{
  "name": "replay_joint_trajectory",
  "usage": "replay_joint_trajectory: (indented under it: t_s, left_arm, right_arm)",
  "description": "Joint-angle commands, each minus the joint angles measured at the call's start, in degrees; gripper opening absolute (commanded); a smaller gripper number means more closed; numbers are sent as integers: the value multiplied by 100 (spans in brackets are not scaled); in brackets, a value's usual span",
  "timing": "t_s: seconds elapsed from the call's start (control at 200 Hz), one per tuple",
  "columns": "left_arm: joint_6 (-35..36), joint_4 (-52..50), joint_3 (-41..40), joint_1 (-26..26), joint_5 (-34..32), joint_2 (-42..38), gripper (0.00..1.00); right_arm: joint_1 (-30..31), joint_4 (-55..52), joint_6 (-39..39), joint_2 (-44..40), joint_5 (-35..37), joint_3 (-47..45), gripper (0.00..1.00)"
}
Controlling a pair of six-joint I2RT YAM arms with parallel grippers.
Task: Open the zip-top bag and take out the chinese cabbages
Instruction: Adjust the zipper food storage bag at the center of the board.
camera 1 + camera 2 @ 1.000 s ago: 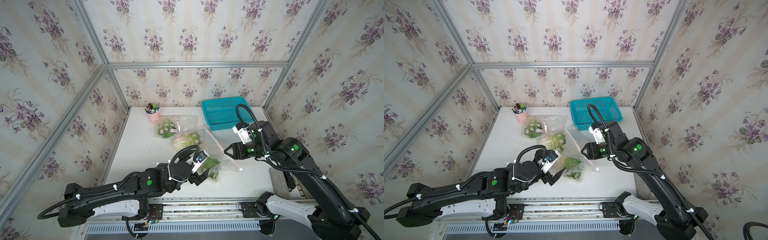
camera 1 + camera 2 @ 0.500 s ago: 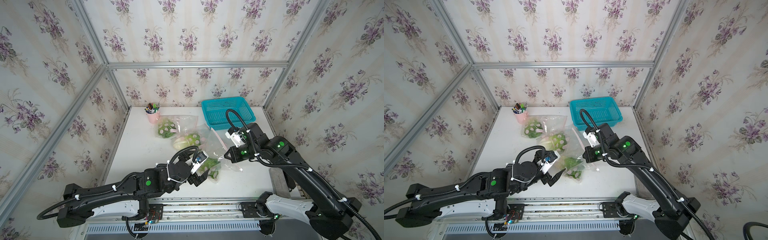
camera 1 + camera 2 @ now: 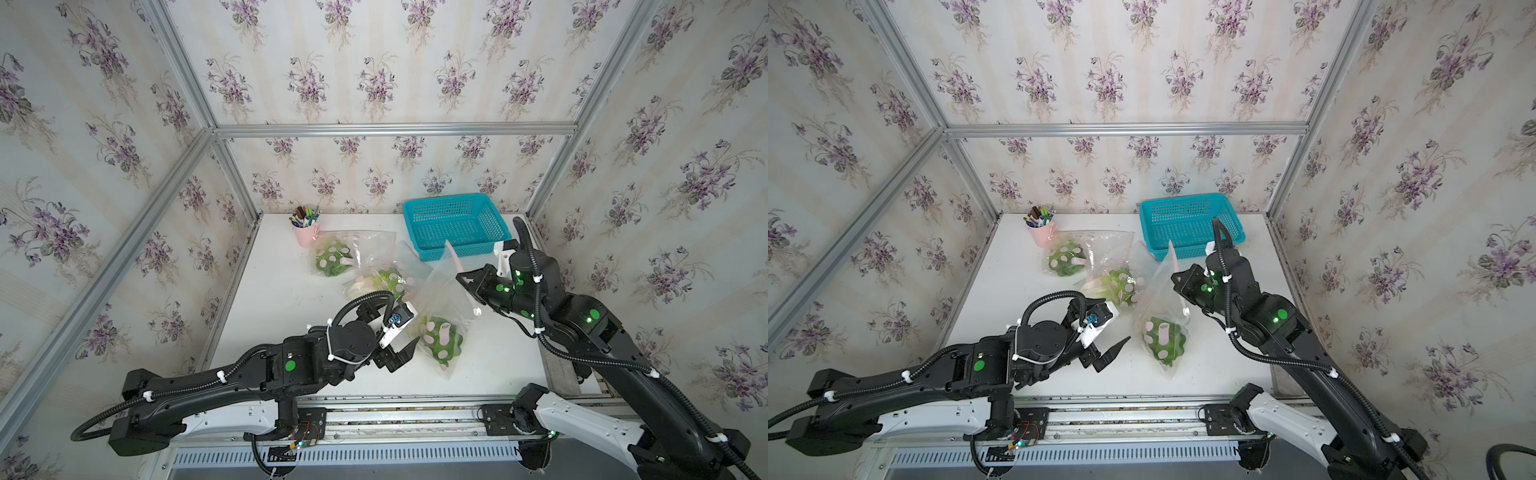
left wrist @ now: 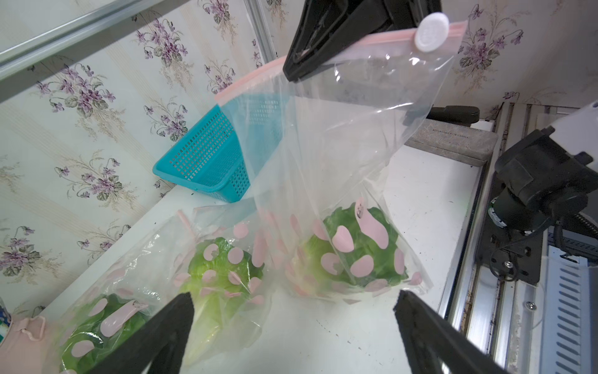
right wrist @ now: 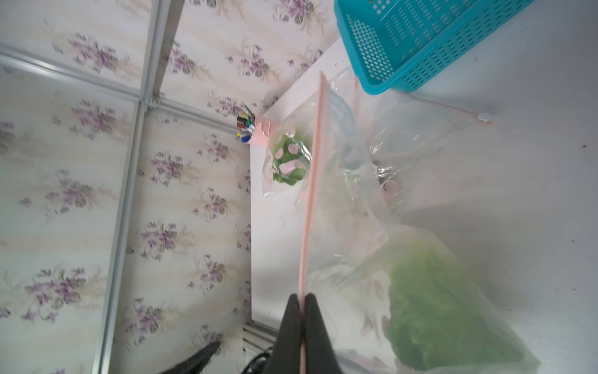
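clock calls: 12 = back wall, viewed from the rail side.

right hand (image 3: 460,276) is clenched on the top edge of the zip-top bag (image 3: 440,291), jaws flat together on the pink zip strip. right wrist view agrees: right hand (image 5: 302,296) with the strip running straight out from between the tips. the pinch sits at about 3 o'clock over the worktop (image 3: 291,316). the bag's top is raised and its body drapes down toward 5 o'clock. white slider (image 4: 432,32) is at one end of the strip. strip reads as one flat line, looks shut, not certain.

near cabbage (image 3: 440,343) is inside that bag at its low end, about 5 o'clock. low end looks to rest on the worktop, can't confirm contact.

left hand (image 3: 404,353) is released, jaws spread wide, grasping nothing. it's at about 6 o'clock, just beside the bag's low end on its 9 o'clock side, apart from it. in the left wrist view its fingers (image 4: 174,323) frame the bagged cabbage from either side.

the other two chinese cabbages each lie in their own pink-spotted clear bag, flat on the worktop. middle cabbage (image 3: 384,282) is at centre, its bag overlapping the held one. far cabbage (image 3: 332,259) is at 11 o'clock.

teal basket (image 3: 461,248) is at 1 o'clock by the back wall. pen cup (image 3: 306,237) is at 11 o'clock, just beside the far bag.
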Motion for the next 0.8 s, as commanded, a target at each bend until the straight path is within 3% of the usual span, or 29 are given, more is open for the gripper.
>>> replay_joint_trajectory:
  t_s: [0.0, 0.135, 0.335, 0.525, 0.794]
  left_arm:
    - [81, 184, 124, -16, -81, 53, 99]
    - [190, 564, 216, -186, 80, 289, 99]
    - [145, 1366, 207, -628, -427, 624, 97]
    - [-318, 2301, 191, -690, -1048, 844, 90]
    - [-793, 2417, 627, -729, -1706, 1461, 86]
  right_arm:
    - [407, 555, 1255, -13, 1405, 2, 0]
    - [1089, 529, 1447, 384, 2276, 340, 0]
    - [1216, 508, 1494, 692, 3123, 678, 0]
    - [1216, 519, 1402, 956, 3375, 889, 0]
    - [1216, 585, 1204, 1032, 3594, 993, 0]
